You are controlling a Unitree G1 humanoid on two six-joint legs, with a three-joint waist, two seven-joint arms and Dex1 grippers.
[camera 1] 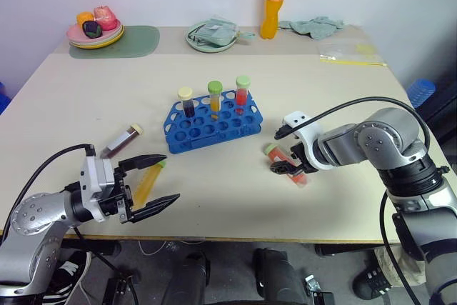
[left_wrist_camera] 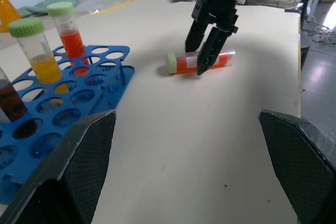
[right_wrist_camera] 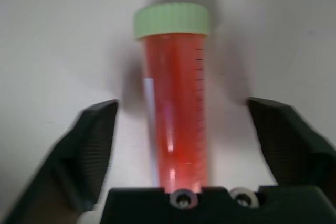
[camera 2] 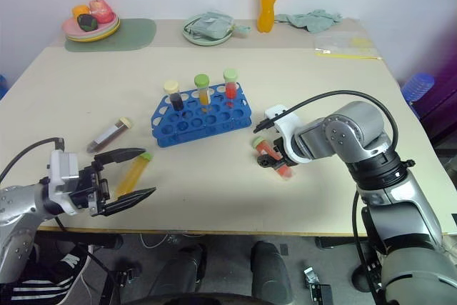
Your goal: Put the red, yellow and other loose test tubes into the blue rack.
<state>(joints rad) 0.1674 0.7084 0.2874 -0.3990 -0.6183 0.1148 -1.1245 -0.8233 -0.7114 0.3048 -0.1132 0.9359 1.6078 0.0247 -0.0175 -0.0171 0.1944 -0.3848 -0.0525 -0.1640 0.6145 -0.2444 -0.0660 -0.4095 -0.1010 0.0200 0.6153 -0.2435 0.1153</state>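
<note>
The blue rack (camera 1: 211,125) stands mid-table with three capped tubes upright in its back row: dark, yellow and red. Three loose test tubes lie on the table. A red one with a green cap (camera 1: 270,150) lies right of the rack. My right gripper (camera 1: 279,153) points down over it, open, one finger on each side with gaps showing (right_wrist_camera: 176,108). A yellow tube (camera 1: 148,183) shows between the spread fingers of my open left gripper (camera 1: 171,177); I cannot tell whether they touch. A dark tube (camera 1: 121,141) lies just beyond it.
Along the far edge are stacked plates with toy food (camera 1: 96,31) on a green mat (camera 1: 136,39), a green plate holding a cloth (camera 1: 211,36), an orange drink bottle (camera 1: 273,3), a teal cloth (camera 1: 318,26) and a plastic bag (camera 1: 351,53).
</note>
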